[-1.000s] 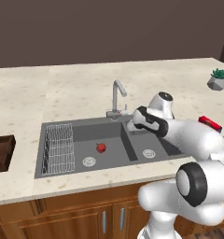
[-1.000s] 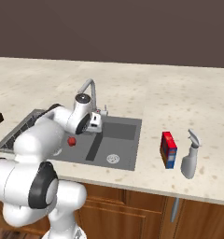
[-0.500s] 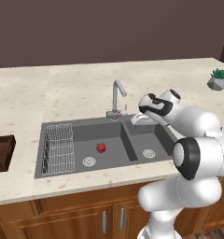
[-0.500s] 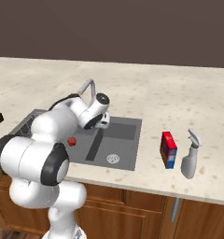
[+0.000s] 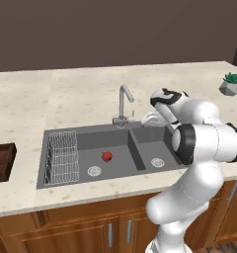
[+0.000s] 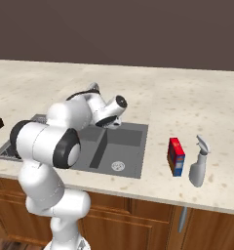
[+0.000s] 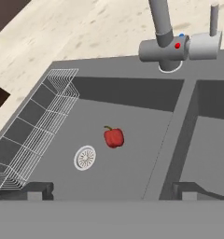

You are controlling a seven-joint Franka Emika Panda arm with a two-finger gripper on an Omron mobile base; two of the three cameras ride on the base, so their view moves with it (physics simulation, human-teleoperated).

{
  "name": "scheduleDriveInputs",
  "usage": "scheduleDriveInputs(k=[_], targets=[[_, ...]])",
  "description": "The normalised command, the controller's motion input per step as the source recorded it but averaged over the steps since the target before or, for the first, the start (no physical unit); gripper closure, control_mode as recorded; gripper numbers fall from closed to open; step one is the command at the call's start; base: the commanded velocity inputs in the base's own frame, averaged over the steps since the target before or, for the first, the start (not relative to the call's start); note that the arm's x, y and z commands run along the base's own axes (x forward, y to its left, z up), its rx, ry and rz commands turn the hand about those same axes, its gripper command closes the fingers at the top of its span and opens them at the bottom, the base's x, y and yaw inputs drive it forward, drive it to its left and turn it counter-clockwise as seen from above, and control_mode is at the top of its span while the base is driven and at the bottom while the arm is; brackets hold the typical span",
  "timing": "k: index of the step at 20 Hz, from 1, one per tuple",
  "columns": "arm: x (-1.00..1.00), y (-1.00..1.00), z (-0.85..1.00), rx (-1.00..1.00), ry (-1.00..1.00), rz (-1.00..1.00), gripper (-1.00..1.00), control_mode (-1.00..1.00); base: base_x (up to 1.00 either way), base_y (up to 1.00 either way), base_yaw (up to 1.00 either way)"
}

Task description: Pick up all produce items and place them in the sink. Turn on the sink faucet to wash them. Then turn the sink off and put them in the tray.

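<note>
Speckled counter (image 5: 66, 99) carries the sink (image 5: 86, 136). Tray (image 5: 2, 160) lies far left. Faucet (image 5: 123, 101) stands behind the divider, with the gripper (image 5: 147, 118) just right of its base, jaws wide and empty. Pepper (image 7: 114, 137) rests in the left basin beside the drain (image 7: 85, 157). Risk: the hand, close to the lever (image 7: 213, 18), may knock it sideways instead of turning it.

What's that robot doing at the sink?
The white robot arm is reaching toward the slim silver faucet, its gripper hovering beside the faucet's base. A small red bell pepper already lies in the left basin of the dark grey double sink, between the round drain and the divider, near the wire rack. No water is running.
</note>
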Motion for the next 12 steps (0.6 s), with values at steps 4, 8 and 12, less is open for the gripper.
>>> scheduleDriveInputs(k=[4, 8, 12], targets=[[0.24, -0.02, 0.01, 0.09, 0.00, 0.03, -1.00, -1.00, 0.00, 0.00, 0.00], [0.25, 0.00, 0.03, 0.08, 0.00, 0.01, -1.00, -1.00, 0.00, 0.00, 0.00], [0.26, 0.00, 0.00, 0.06, 0.00, 0.00, -1.00, -1.00, 0.00, 0.00, 0.00]])
